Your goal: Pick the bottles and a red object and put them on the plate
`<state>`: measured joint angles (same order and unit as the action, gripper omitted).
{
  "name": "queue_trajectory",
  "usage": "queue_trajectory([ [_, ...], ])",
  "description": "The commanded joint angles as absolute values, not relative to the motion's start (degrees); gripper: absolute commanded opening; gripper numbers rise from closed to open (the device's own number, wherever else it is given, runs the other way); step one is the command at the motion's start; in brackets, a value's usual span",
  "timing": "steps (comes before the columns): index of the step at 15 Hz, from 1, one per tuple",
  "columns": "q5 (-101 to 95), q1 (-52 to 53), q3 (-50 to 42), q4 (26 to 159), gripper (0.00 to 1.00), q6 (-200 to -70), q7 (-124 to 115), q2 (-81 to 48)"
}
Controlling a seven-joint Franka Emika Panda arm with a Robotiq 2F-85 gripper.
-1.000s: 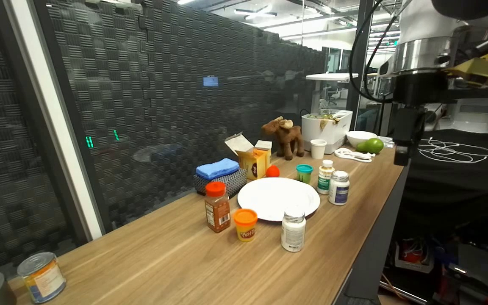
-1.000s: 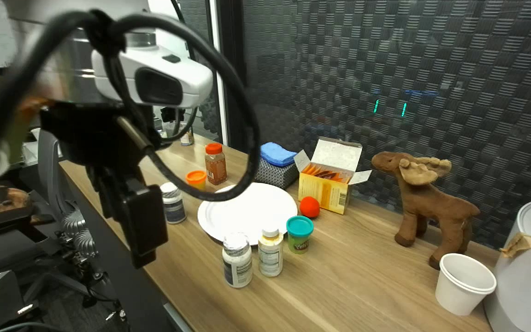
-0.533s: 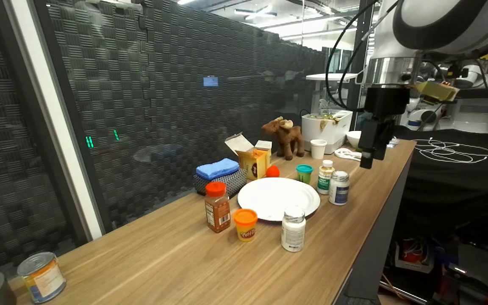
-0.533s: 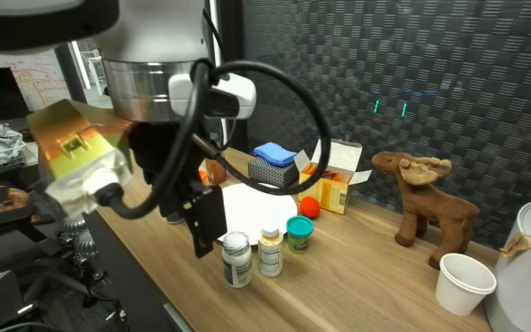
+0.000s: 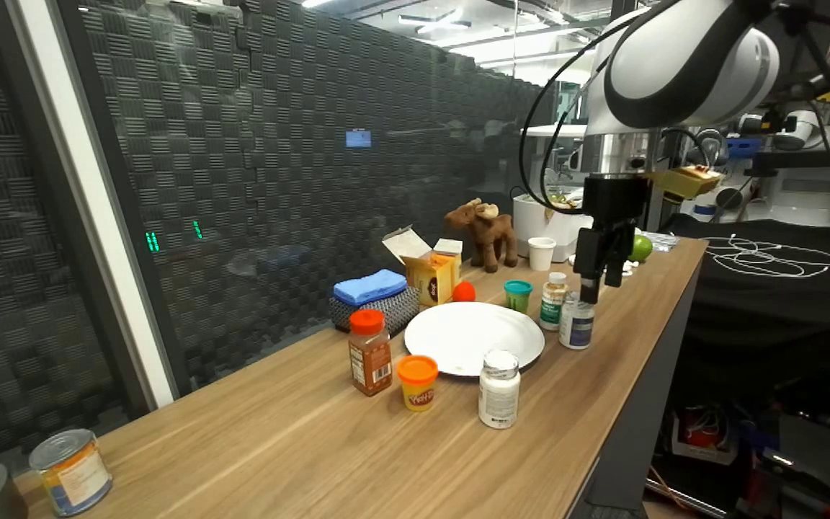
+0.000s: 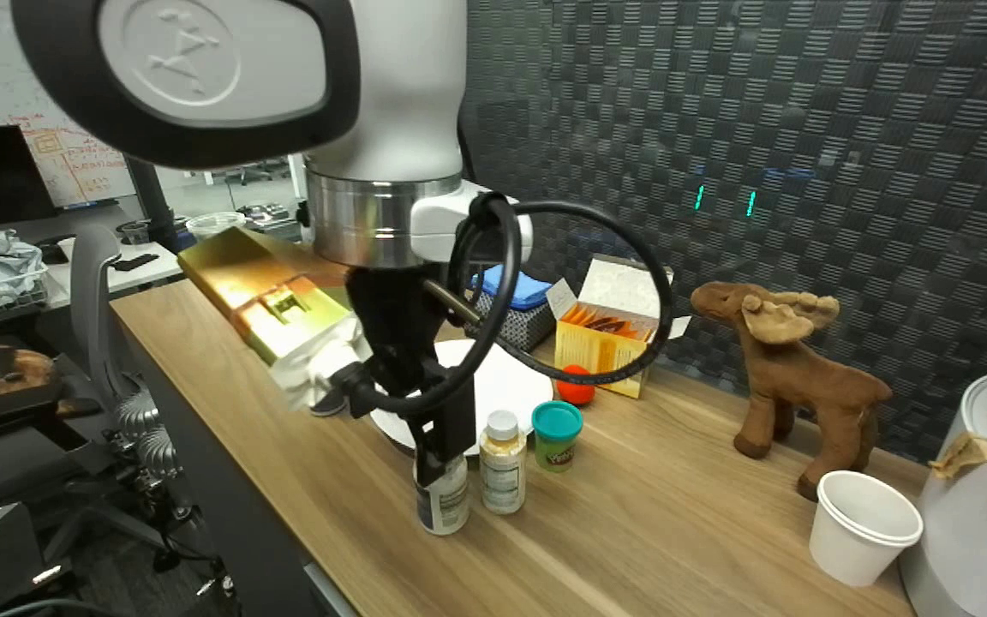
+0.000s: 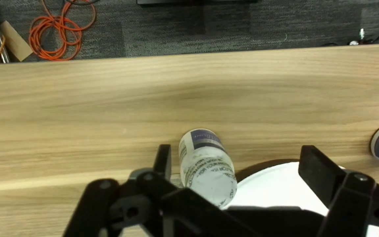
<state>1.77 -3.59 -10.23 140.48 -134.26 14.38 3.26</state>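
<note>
White plate [image 5: 469,337], four bottles [image 5: 499,395], one hand [image 7: 236,157]

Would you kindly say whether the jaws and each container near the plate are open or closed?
Jaws, open
Bottle nearest the jaws, closed
Green-labelled bottle, closed
Lone white bottle, closed
Red-lidded bottle, closed
Orange-lidded tub, closed
Teal-lidded tub, closed
Yellow box, open
Grey box, unclear: cloth on top

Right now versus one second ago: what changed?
The pincer moved picture-left and lower in an exterior view, toward the white bottle beside the green-labelled bottle; its jaws stand open, nothing gripped or released. Both bottles, the plate and the red ball stayed put.
</note>
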Motion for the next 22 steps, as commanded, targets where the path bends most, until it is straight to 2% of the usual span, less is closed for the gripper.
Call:
queue_trajectory([
  [1,2.9,-4.6,-9.0,136.4,1.00,-135.1,14.3,-1.0],
  [7,3.1,-5.6,-8.8,133.3,0.99,-134.8,13.9,-4.9],
  [8,2.8,-5.7,-8.8,133.2,0.74,-134.8,13.7,-5.0],
  [9,2.8,-5.9,-8.8,133.2,0.74,-134.7,13.6,-5.0],
  [10,2.7,-6.0,-8.8,133.5,0.68,-134.7,13.3,-4.5],
  [16,3.3,-6.0,-8.5,135.5,0.22,-134.6,13.4,-1.1],
  [19,2.7,-5.6,-8.1,136.3,0.19,-133.3,12.4,1.3],
  [22,1.0,-5.0,-7.2,135.7,0.19,-126.8,10.1,4.2],
])
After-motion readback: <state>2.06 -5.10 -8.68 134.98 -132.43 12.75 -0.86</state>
